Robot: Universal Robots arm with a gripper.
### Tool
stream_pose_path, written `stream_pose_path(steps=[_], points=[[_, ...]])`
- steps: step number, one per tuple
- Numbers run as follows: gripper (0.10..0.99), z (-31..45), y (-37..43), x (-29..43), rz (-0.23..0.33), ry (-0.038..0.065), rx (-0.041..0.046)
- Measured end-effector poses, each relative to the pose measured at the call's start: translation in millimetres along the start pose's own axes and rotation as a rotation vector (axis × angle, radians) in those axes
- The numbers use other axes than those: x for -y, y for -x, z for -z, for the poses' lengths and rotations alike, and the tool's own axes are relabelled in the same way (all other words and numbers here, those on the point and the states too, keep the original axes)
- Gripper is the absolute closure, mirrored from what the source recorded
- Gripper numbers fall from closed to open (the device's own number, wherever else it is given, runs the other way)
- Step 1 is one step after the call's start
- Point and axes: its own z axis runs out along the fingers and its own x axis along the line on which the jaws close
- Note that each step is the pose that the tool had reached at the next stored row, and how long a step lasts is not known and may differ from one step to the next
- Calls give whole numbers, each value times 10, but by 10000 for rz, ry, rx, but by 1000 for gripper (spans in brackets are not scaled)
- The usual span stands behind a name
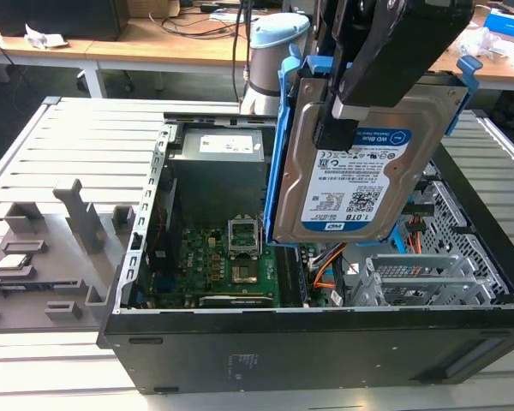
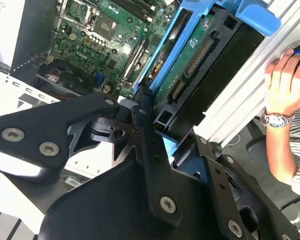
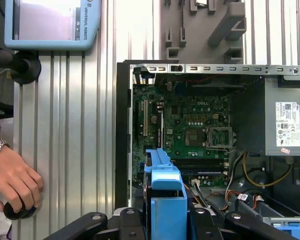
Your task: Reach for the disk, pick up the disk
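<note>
The claw (image 1: 347,107) grips the disk (image 1: 351,175), lifted above the open computer case (image 1: 325,342); its white-and-blue label faces out; slatted metal table (image 1: 86,137) beneath; a hand (image 3: 12,182) rests there.

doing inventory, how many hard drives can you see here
1. The disk is held up above the open computer case in the exterior view, clamped between the gripper fingers. Others may sit hidden in the case's drive bays.
</note>
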Motion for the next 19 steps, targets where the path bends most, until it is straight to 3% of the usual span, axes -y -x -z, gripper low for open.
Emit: stream_pose_path(steps=[5, 9, 10, 11, 12, 19], points=[[722, -1, -67, 0, 0, 0, 0], [722, -4, -215, 1, 2, 1, 27], [722, -5, -264, 1, 10, 0, 188], [722, -6, -285, 3, 22, 0, 408], [722, -6, -292, 6, 30, 0, 513], [722, -39, -287, 135, 66, 77, 503]])
